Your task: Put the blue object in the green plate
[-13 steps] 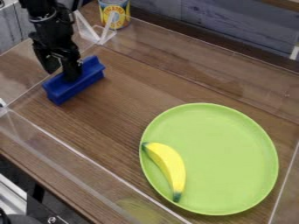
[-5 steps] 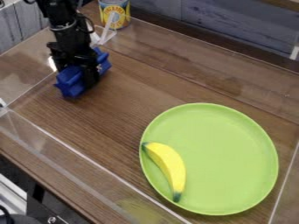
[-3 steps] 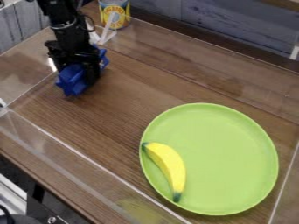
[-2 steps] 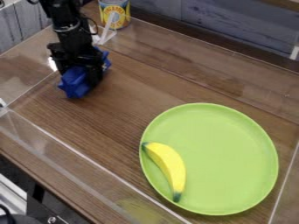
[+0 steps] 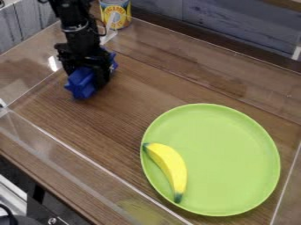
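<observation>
The blue object (image 5: pixel 81 86) lies on the wooden table at the far left, its near end showing below my gripper. My black gripper (image 5: pixel 87 72) points straight down over it, low at the table, its jaws closed on the block. The block's middle is hidden behind the fingers. The block rests on the table, not lifted. The green plate (image 5: pixel 230 145) sits at the near right, well apart from the gripper.
A yellow banana (image 5: pixel 168 169) lies on the plate's left part. A yellow can (image 5: pixel 114 12) stands at the back, just behind the arm. Clear plastic walls (image 5: pixel 70 171) ring the table.
Since the earliest frame the gripper has come right and down over the block. The block has turned and slid a little to the right with it. The jaws have closed on the block.
</observation>
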